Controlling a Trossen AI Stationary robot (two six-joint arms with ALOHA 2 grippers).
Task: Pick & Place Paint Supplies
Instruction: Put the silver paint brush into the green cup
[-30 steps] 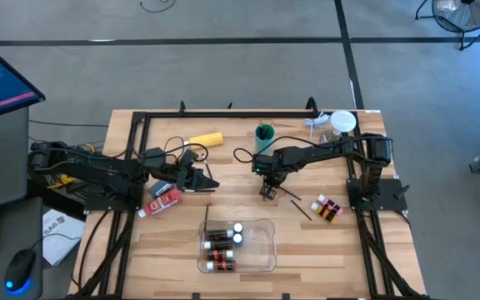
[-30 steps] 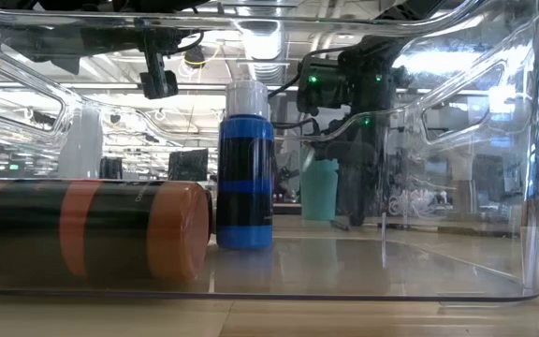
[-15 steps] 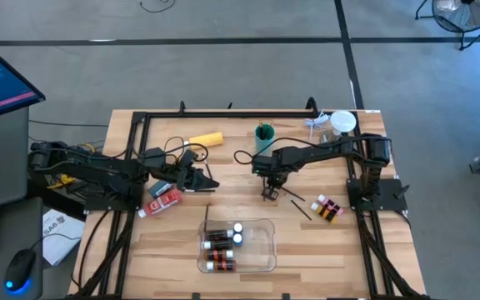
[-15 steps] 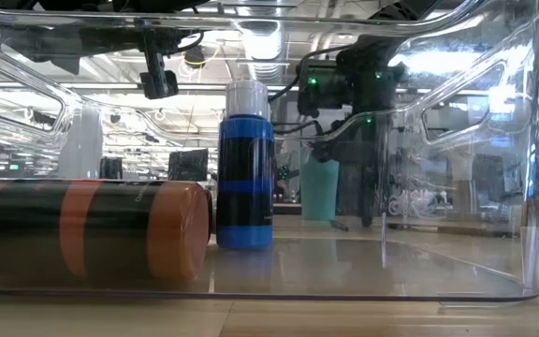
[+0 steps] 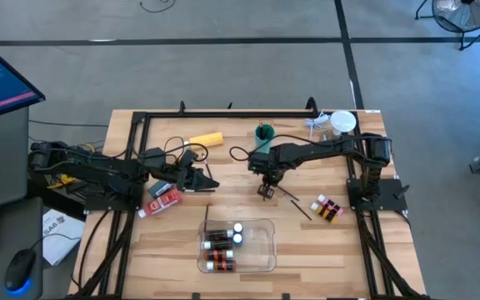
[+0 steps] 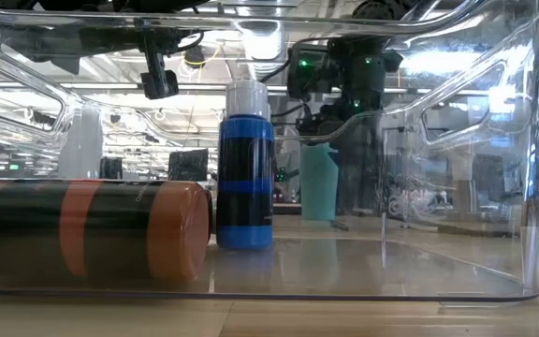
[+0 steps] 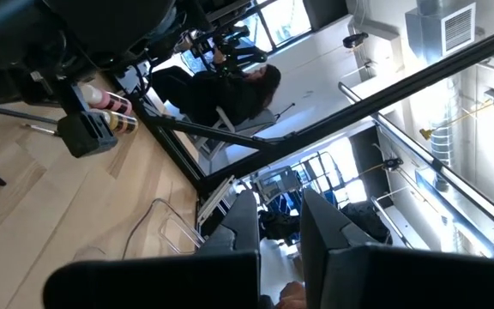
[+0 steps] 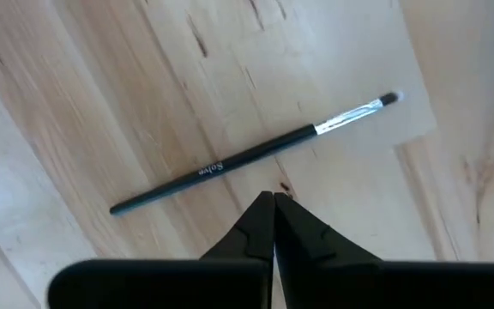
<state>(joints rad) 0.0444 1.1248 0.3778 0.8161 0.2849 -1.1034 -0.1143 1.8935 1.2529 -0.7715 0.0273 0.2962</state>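
My right gripper (image 5: 265, 192) (image 8: 273, 197) hangs shut, pointing down, just above the wood with nothing in it. A thin dark-handled brush (image 8: 256, 159) lies flat on the table right beyond its tips; the brushes (image 5: 297, 202) lie just right of it in the high view. My left gripper (image 5: 213, 183) (image 7: 280, 215) waits shut and level at centre left, holding nothing. A red tube (image 5: 163, 200) lies below the left arm, and a yellow bottle (image 5: 207, 139) lies behind it. Small bottles (image 5: 327, 208) lie at the right.
A clear tray (image 5: 267, 250) near the front edge holds several bottles (image 5: 222, 242), one blue and upright (image 6: 244, 168), one orange and lying down (image 6: 82, 229). A teal cup (image 5: 263, 137) stands behind my right gripper. A white object (image 5: 342, 122) sits at the far right corner.
My right gripper has risen off the table beside the brushes, still pointing down. The brush stays flat on the wood.
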